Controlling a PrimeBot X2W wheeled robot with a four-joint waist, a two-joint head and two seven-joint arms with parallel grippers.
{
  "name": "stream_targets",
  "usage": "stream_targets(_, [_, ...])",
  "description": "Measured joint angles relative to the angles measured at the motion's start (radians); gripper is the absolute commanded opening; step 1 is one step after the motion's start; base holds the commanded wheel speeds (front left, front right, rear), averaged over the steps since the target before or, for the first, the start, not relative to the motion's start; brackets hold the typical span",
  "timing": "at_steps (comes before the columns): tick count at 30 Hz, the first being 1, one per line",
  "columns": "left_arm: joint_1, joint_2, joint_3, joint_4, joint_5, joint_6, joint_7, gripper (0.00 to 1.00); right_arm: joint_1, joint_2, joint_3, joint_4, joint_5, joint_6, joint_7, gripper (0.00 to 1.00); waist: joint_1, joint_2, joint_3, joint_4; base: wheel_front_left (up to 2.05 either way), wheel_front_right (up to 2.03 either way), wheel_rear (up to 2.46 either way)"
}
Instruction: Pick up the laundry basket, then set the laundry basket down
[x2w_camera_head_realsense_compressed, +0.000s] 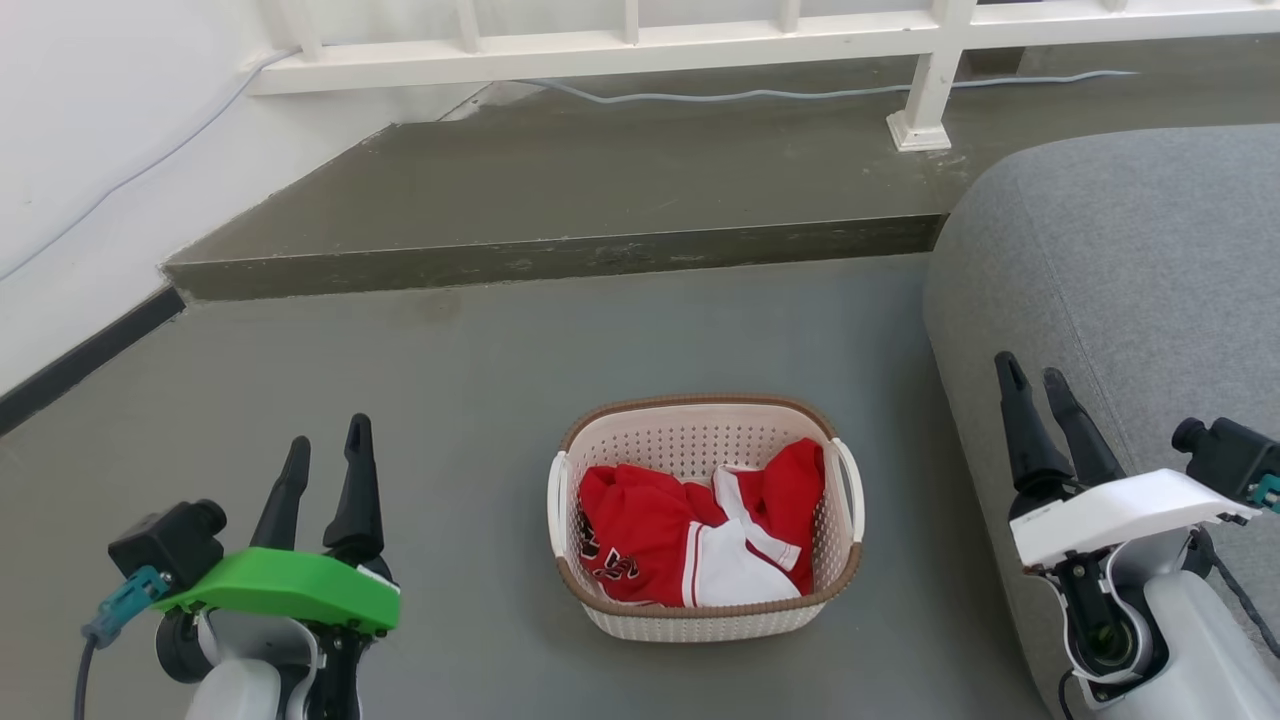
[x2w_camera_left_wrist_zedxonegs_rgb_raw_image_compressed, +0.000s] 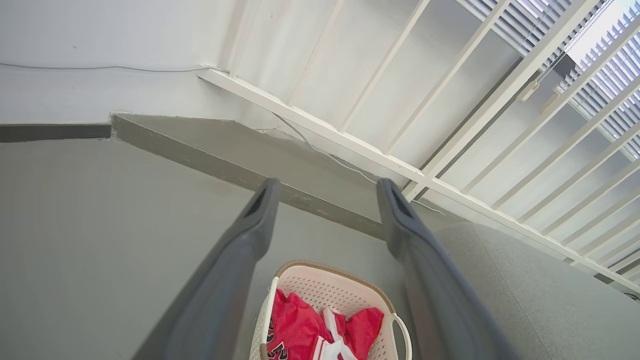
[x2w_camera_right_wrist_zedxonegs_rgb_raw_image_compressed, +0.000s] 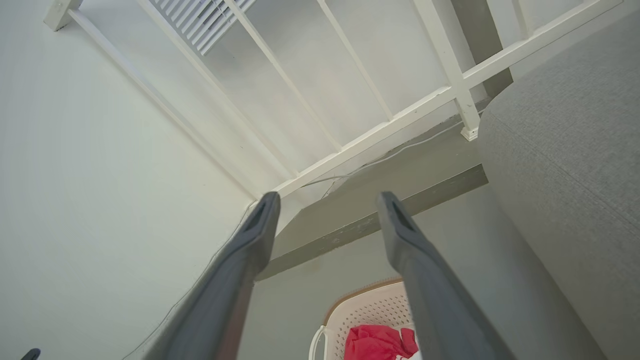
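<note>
The laundry basket sits on the grey floor in the head view, cream-white and perforated with a brown rim, holding red and white clothes. White loop handles stick out on its left and right sides. My left gripper hangs open to the basket's left, apart from it. My right gripper is open to the basket's right, in front of the sofa. In the left wrist view the laundry basket lies between my open fingers, and in the right wrist view the laundry basket shows low down.
A grey sofa stands close on the right of the basket. A raised concrete step crosses the floor behind it, with a white railing and a loose cable on top. A white wall runs along the left.
</note>
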Motion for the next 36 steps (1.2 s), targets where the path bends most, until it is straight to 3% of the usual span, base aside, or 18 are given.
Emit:
stream_targets(31, [-0.011, 0.0, -0.06, -0.018, 0.346, 0.019, -0.097, 1.0, -0.02, -0.009, 0.05, 0.001, -0.357, -0.009, -0.091, 1.0, 0.0, 0.0, 0.005, -0.002, 0.0, 0.0, 0.0])
stream_targets(36, [-0.012, 0.0, -0.061, -0.019, 0.374, 0.026, -0.104, 1.0, -0.032, -0.009, 0.05, 0.002, -0.374, -0.008, -0.097, 1.0, 0.0, 0.0, 0.005, -0.002, 0.0, 0.0, 0.0])
